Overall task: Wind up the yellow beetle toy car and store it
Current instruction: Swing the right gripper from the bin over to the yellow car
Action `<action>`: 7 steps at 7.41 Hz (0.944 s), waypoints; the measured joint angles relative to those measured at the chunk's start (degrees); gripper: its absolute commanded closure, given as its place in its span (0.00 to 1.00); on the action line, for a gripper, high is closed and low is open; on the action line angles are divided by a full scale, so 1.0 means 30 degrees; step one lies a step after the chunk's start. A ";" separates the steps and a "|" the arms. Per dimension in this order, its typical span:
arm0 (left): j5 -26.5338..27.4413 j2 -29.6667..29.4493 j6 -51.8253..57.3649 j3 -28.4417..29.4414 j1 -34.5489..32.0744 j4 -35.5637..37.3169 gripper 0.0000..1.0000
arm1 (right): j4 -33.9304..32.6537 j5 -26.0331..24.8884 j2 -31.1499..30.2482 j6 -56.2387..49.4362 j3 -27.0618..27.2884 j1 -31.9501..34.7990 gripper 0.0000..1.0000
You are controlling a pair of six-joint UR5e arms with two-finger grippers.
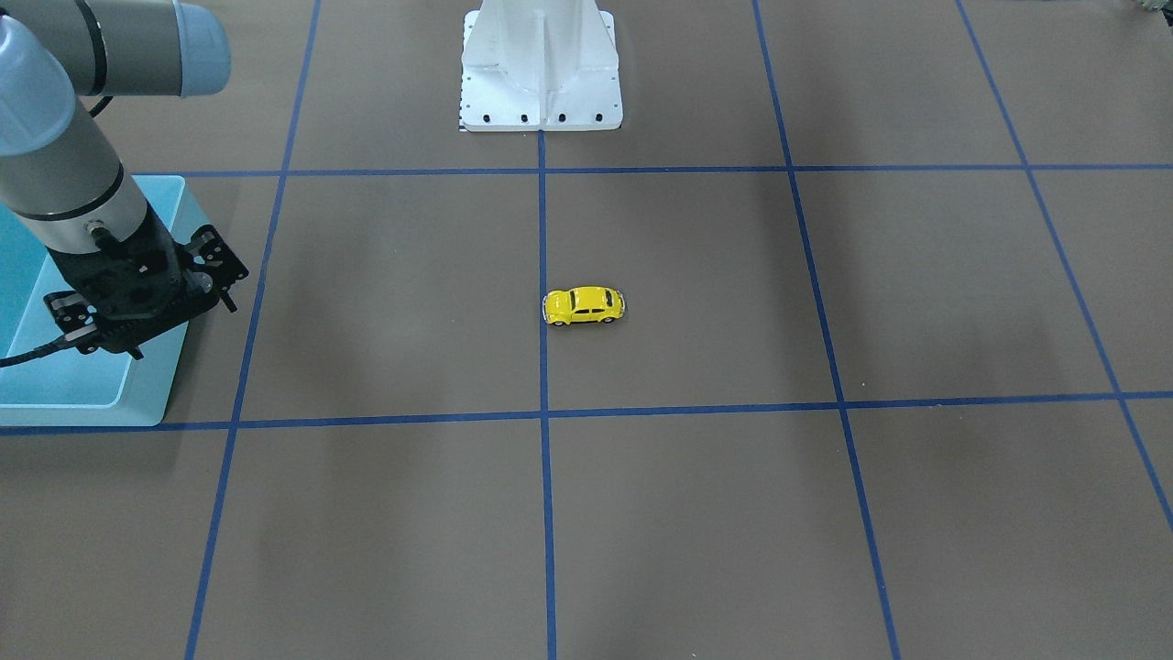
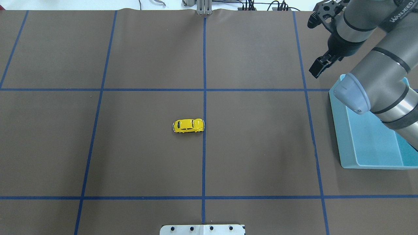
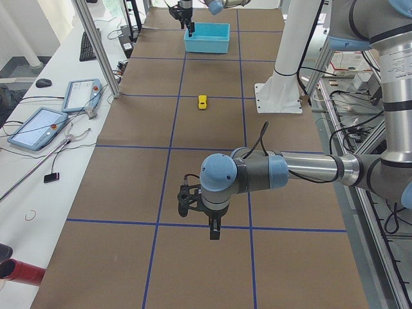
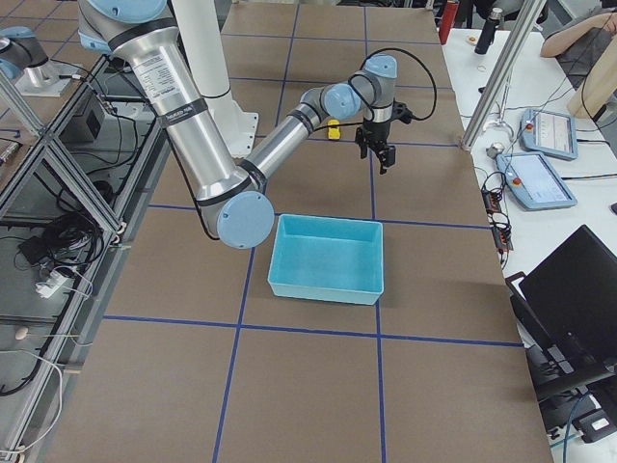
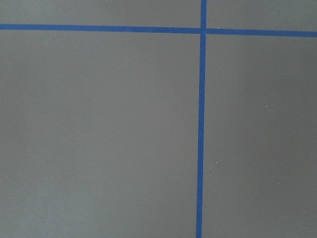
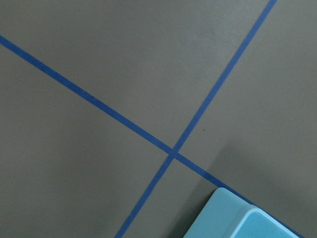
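- Yellow toy car [image 2: 188,125] stands on its wheels on the table [image 2: 130,156], touched by nothing, one end at a blue tape line [image 2: 204,98].
- Right gripper [image 2: 321,66] hangs spread and holds nothing, just past the far corner of the blue bin [image 2: 341,130]. The car lies well off to its side.
- Left gripper [image 3: 210,226] shows only in a side view, far from the car. I cannot tell whether it is spread or pressed together.
- Risk: the car is tiny, glossy and rounded, so an off-centre pinch would likely squirt it out or set it rolling.
- Risk: winding probably needs the wheels pressed down while dragged back. Too light a press and they skid; a slip mid-wind could send it darting away.
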 measured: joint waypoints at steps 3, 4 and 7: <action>0.0010 0.0003 -0.0004 -0.0013 -0.0020 0.0000 0.00 | 0.2932 0.0155 0.1069 0.0136 0.0592 -0.1100 0.00; 0.0011 -0.0005 -0.0004 -0.0001 -0.0018 -0.0006 0.00 | 0.3933 0.1007 0.1079 -0.0110 0.0599 -0.1202 0.00; 0.0054 0.0016 -0.0004 0.0025 -0.0016 -0.0028 0.00 | 0.5918 0.3664 0.0959 -0.1235 0.0043 -0.2461 0.00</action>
